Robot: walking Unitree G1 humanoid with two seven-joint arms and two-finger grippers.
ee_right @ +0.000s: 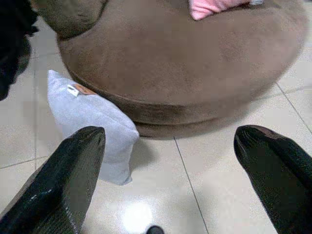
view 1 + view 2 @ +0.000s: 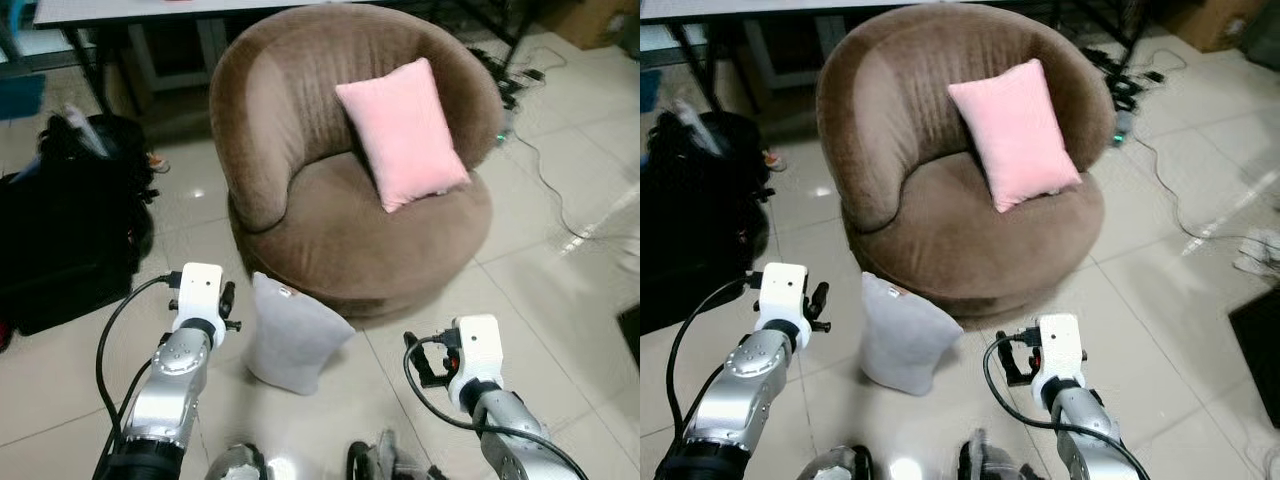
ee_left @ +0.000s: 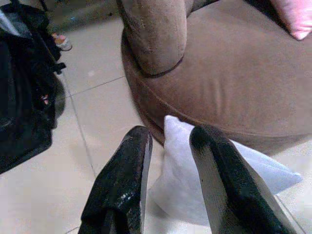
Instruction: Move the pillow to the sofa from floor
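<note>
A grey pillow (image 2: 292, 346) stands on the tiled floor, leaning against the front base of the round brown sofa (image 2: 300, 110). A small tag shows near its top corner. A pink pillow (image 2: 403, 133) rests upright on the sofa seat against the backrest. My left arm (image 2: 185, 350) is raised just left of the grey pillow. My left gripper (image 3: 170, 136) is open, its fingers a narrow gap apart, pointing at the pillow's top corner without touching it. My right arm (image 2: 480, 385) is to the pillow's right. My right gripper (image 1: 169, 139) is wide open and empty above the floor.
A black bag (image 2: 60, 230) lies on the floor at the left, close to my left arm. Cables (image 2: 560, 200) run over the tiles right of the sofa. A table (image 2: 120, 10) stands behind it. A dark object (image 2: 630, 335) sits at the right edge.
</note>
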